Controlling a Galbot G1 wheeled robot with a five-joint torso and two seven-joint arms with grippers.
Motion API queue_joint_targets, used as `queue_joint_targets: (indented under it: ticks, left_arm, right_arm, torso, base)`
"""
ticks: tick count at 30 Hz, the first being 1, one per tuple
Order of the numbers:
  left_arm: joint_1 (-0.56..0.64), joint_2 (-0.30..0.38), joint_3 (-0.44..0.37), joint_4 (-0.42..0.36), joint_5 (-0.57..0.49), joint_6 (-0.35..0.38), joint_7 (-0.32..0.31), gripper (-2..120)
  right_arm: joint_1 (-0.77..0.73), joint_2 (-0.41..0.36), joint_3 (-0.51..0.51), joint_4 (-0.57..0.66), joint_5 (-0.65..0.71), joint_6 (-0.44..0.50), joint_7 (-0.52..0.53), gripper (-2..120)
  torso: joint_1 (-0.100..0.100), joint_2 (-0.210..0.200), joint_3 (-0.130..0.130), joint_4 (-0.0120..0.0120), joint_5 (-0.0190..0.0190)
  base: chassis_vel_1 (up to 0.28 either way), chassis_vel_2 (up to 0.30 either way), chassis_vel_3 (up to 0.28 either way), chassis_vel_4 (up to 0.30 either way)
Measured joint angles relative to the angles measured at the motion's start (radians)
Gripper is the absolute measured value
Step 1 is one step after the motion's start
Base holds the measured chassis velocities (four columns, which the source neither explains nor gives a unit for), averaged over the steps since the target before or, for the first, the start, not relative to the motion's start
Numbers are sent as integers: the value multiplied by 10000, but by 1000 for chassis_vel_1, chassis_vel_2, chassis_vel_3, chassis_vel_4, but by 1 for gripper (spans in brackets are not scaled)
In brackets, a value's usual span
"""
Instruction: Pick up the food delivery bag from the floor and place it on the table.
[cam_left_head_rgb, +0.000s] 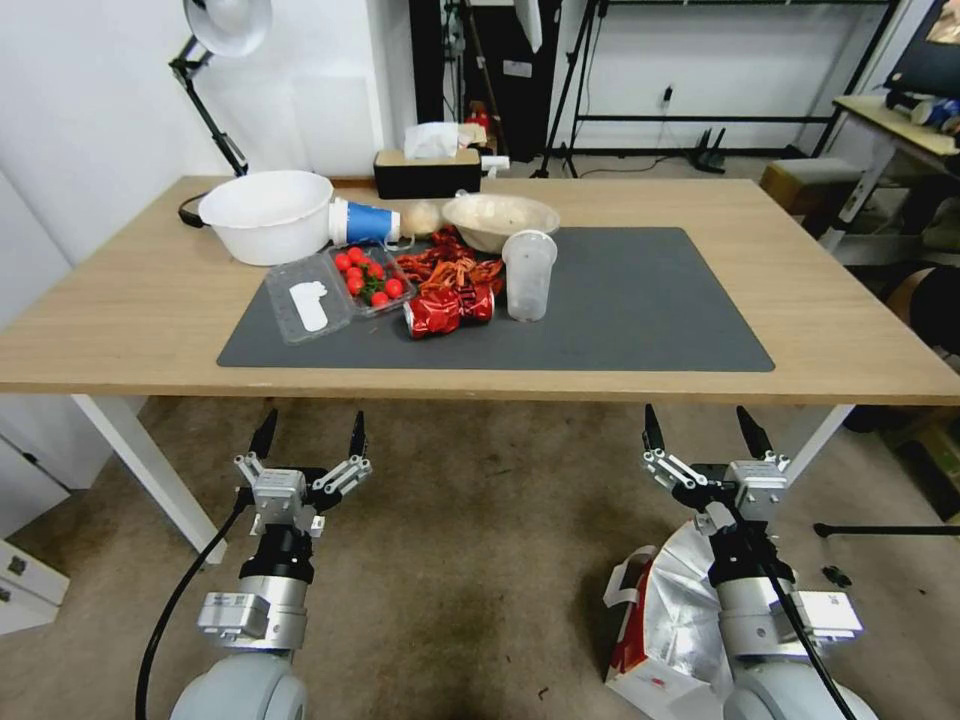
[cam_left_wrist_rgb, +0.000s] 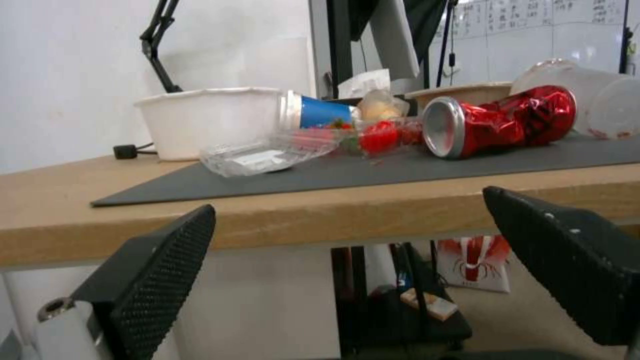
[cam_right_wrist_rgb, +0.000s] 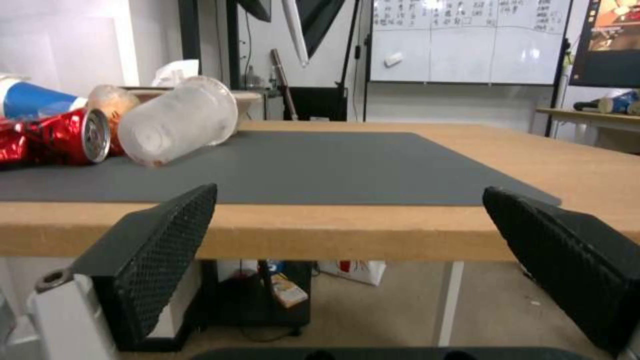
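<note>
Bag: the food delivery bag (cam_left_head_rgb: 665, 610) sits on the floor (cam_left_head_rgb: 470, 560) in front of the table, low on the robot's right, partly hidden behind the right arm; its silver foil lining faces up, a red side panel and a white loop handle show on its left edge.
Table: the table (cam_left_head_rgb: 150, 300) has a light wood top on white legs, with a dark grey mat (cam_left_head_rgb: 640, 310) laid across its middle; the right half of the mat is bare.
Floor: grey-brown and stained, running under the table.
Basin: a white basin (cam_left_head_rgb: 265, 215) stands at the back left of the table, just off the mat.
Bowl: a pale bowl (cam_left_head_rgb: 500, 220) sits at the mat's far edge.
Tray: a clear plastic tray (cam_left_head_rgb: 330, 290) lies open on the mat with small red fruits in it, perhaps tomatoes.
Cup: a frosted plastic cup (cam_left_head_rgb: 528, 275) stands just right of the can.
Can: a crushed red can (cam_left_head_rgb: 448, 308) lies on its side near the mat's front edge.
Left gripper: the left gripper (cam_left_head_rgb: 308, 435) hangs below the table's front edge, above the floor, fingers spread wide with nothing between them.
Right gripper: the right gripper (cam_left_head_rgb: 700, 430) hangs at the same height on the right, above the bag, fingers spread apart and holding nothing.
</note>
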Motion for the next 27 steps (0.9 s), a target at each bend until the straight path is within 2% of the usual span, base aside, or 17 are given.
queue_joint_targets:
  ticks: [27]
  left_arm:
    - [-10,-25,18,140,-12,-79,205,100]
  right_arm:
    - [10,129,123,33,64,-14,-51,100]
  torso:
    - [-459,-1147,-693,0,-1]
  base:
    - [0,0,0,0]
